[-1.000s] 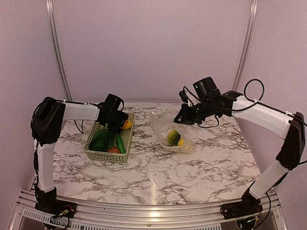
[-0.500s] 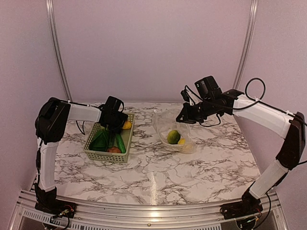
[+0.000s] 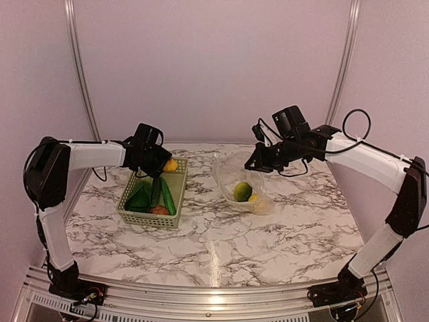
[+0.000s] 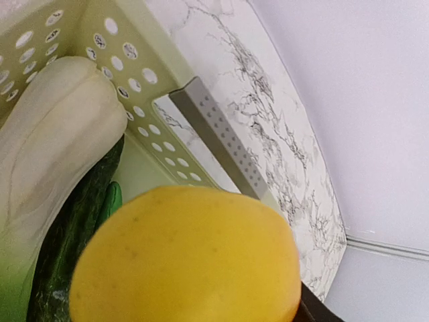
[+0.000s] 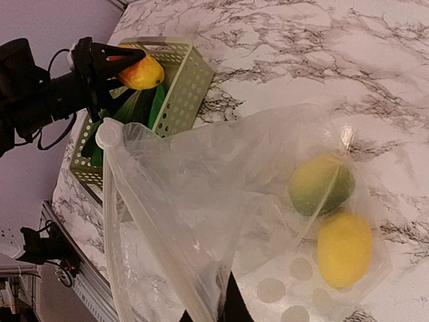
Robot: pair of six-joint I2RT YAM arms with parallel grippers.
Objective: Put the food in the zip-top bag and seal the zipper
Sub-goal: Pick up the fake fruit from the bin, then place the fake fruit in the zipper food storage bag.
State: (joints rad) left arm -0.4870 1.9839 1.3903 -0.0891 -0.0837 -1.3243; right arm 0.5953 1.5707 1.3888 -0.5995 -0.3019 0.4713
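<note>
"Orange fruit first: how do I have it?"

"You have the left gripper closed on it, one finger on either side, above the far right corner of the basket. It looks smooth, round and firm. I'd judge it light enough, but apt to roll out of a shallow pinch. You hold it across the middle, which is where I would take it."

"And the bag?"

"The zip-top bag lies to the right of the basket, apart from it. Your right gripper is pressed together on the mouth edge and lifts it, so the mouth seems to gape toward the basket. It is thin, crinkly, limp film that I'd expect to sag or slip under a tug, so carry the fruit in rather than push the plastic. A green-yellow fruit and a lemon lie at its bottom, touching."

"What's in the basket?"

"Bok choy, long green pieces and a reddish-brown round one. The bok choy looks soft and leafy, so take it by the pale stalk. Grip the long pieces at mid-length so they don't tip."
</note>
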